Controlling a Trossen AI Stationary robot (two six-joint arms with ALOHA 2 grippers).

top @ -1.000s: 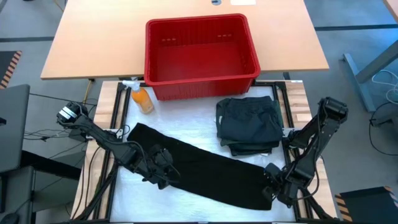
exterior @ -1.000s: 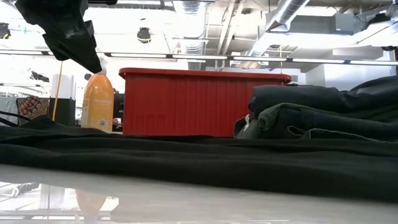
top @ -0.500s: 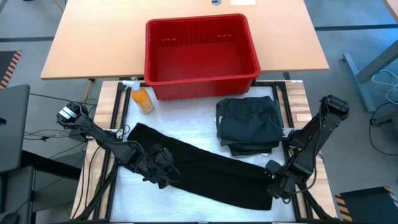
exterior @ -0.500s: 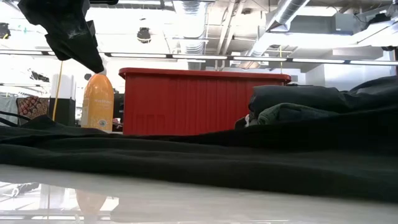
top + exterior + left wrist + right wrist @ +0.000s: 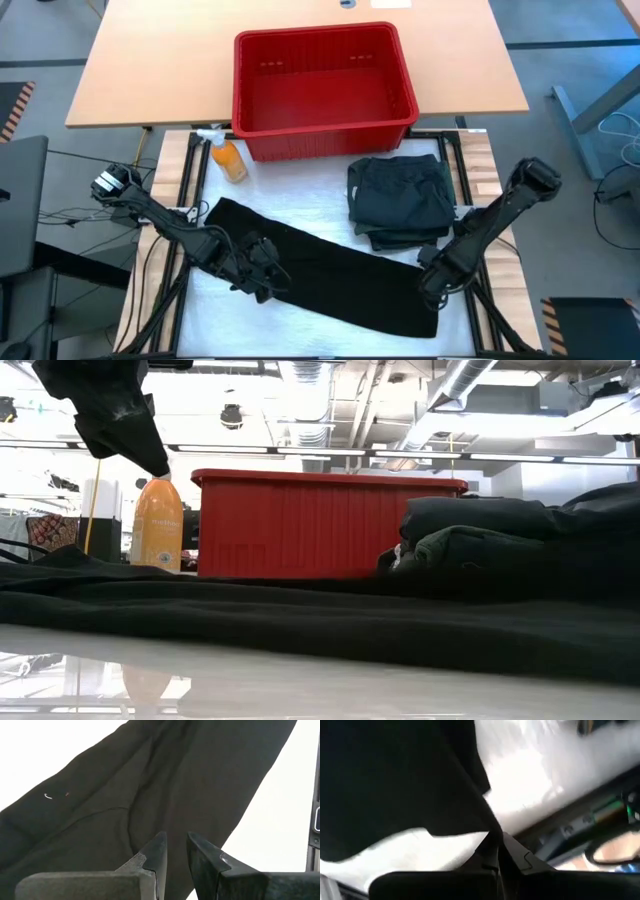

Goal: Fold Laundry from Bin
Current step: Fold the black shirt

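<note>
White tabletop (image 5: 320, 200), right claw clamped on long black cloth (image 5: 330, 270), left claw open above it.

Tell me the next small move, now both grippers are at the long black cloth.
Probably keep the left gripper still and work at the cloth's right end with the right one. The right gripper is shut on the cloth's right end, the left gripper is open above its left end, and the cloth lies flat, unfolded.

An orange spray bottle (image 5: 227, 155) with a white nozzle lies on the white table cover (image 5: 310, 185), a tan wooden tabletop (image 5: 140, 70) behind it and grey floor (image 5: 590, 60) around.
</note>
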